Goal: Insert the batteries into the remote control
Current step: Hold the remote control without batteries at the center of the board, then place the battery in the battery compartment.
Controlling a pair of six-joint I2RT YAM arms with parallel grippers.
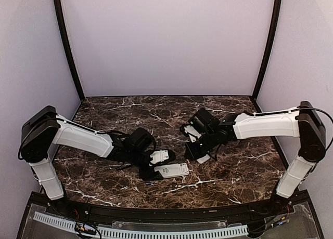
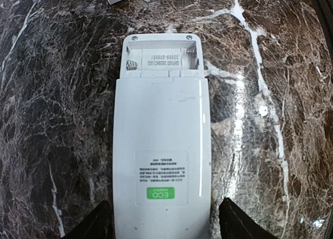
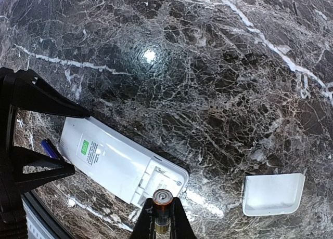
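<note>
The remote control (image 2: 161, 140) lies back up on the marble, its battery compartment (image 2: 161, 57) uncovered and empty. My left gripper (image 2: 166, 224) is open and straddles the remote's label end, with one finger (image 2: 96, 223) close against its side and the other (image 2: 239, 223) a small gap away. My right gripper (image 3: 162, 218) is shut on a battery (image 3: 162, 210), copper-coloured with its metal end up, held just short of the compartment (image 3: 161, 179). In the top view the remote (image 1: 173, 170) sits between the left gripper (image 1: 155, 170) and the right gripper (image 1: 192, 154).
The plain white cover piece (image 3: 273, 194) lies flat on the marble to the right of the remote's open end. A small blue object (image 3: 49, 148) rests beside the remote near the left fingers (image 3: 41, 101). The table's front edge (image 1: 166, 205) is close in front of the remote.
</note>
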